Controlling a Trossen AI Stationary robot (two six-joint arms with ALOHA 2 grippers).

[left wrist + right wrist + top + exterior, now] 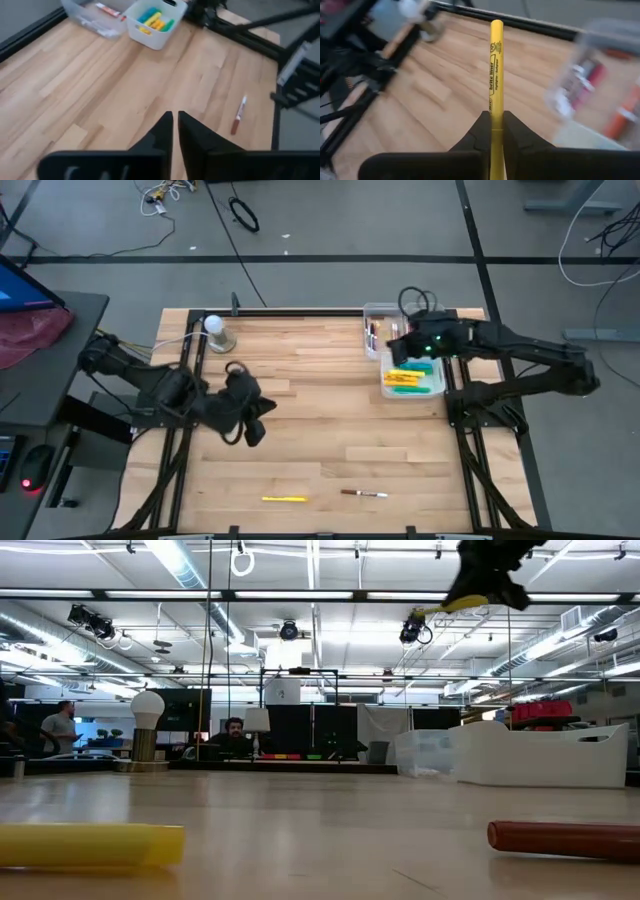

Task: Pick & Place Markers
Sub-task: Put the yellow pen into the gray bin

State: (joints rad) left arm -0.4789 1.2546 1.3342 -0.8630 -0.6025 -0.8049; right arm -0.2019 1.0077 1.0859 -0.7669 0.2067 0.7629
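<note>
Two markers loose on the tabletop [300, 380] near its front edge: one thin yellow marker [284, 498] and one white-barrelled marker [363, 493] with a dark red cap, lying well apart in a rough line. A third, a yellow highlighter [495, 75], clenched between the fingers of the right gripper [493, 131], pointing straight out past their tips, held high above the bins at the right rear.

A white bin and a clear one behind it at that corner: the nearer bin [440, 382] holding several yellow, green and cyan highlighters, count uncertain; the farther bin [377, 313] holding thin white pens with red caps, also too crowded to count.

One white ball on a grey base [218, 332] at the left rear.

Left gripper [175, 122] over the middle-left of the tabletop, fingers pressed nearly together, grasping nothing.
</note>
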